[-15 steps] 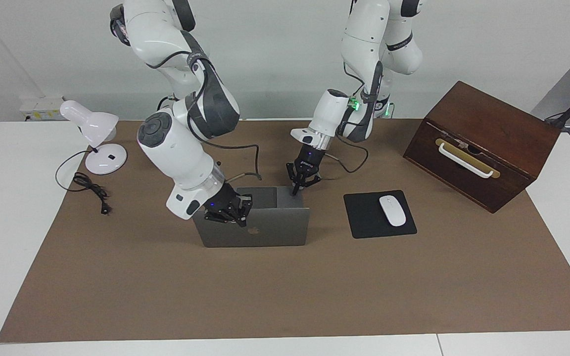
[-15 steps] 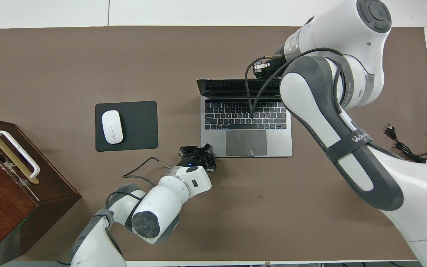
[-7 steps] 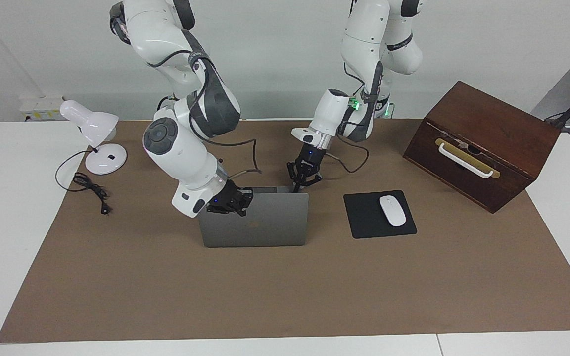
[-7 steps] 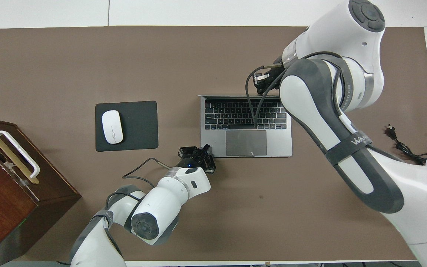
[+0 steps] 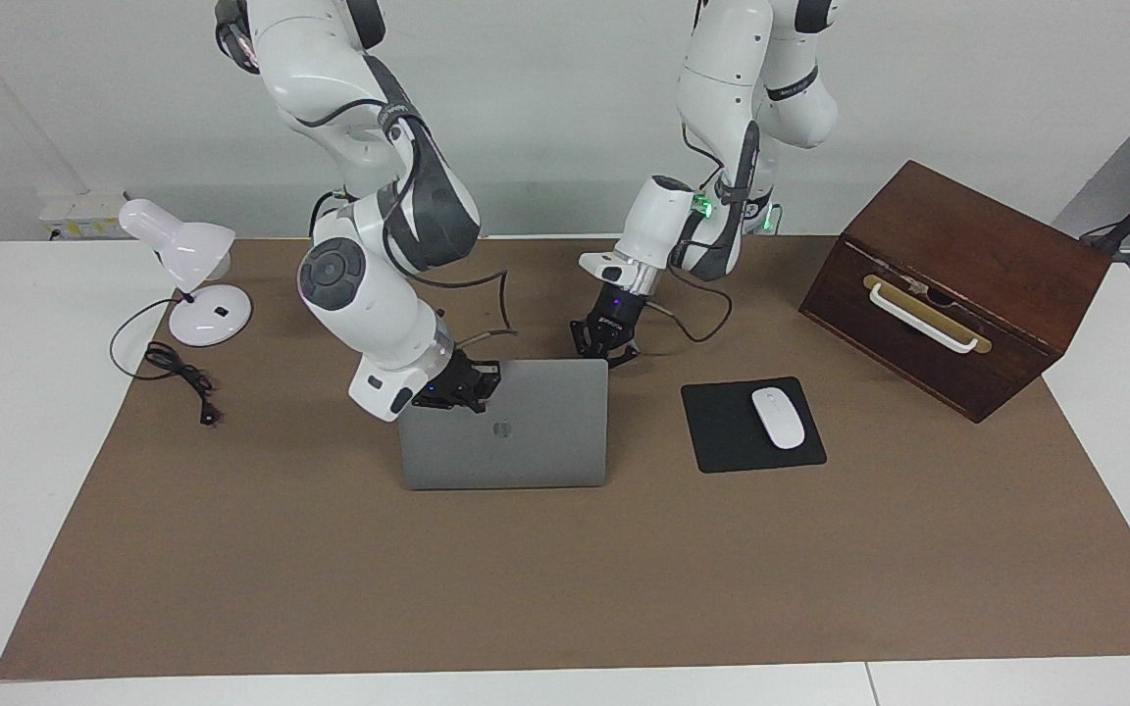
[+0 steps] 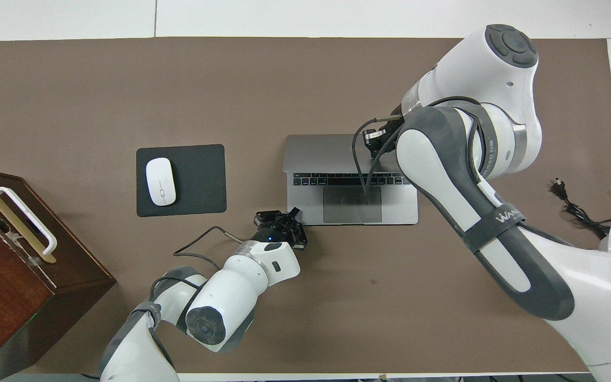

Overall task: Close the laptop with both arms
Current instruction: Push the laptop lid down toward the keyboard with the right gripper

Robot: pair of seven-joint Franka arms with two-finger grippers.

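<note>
Silver-grey laptop (image 5: 506,431), lid tilted half-shut

A laptop (image 5: 516,431) sits mid-table on a mat (image 5: 565,588), lid tilted low over its keyboard. Toward the left arm's end lies a mouse (image 5: 779,418) on a mouse pad (image 5: 722,431), then a wooden box (image 5: 957,284). A desk lamp (image 5: 187,275) stands toward the right arm's end, nearer the robots.

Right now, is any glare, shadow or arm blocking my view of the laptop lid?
Facing view: lid evenly lit, no glare, logo plain; the right claw covers its top corner. Overhead view: the right arm hides that corner of the laptop; only soft shadows on the mat.
</note>
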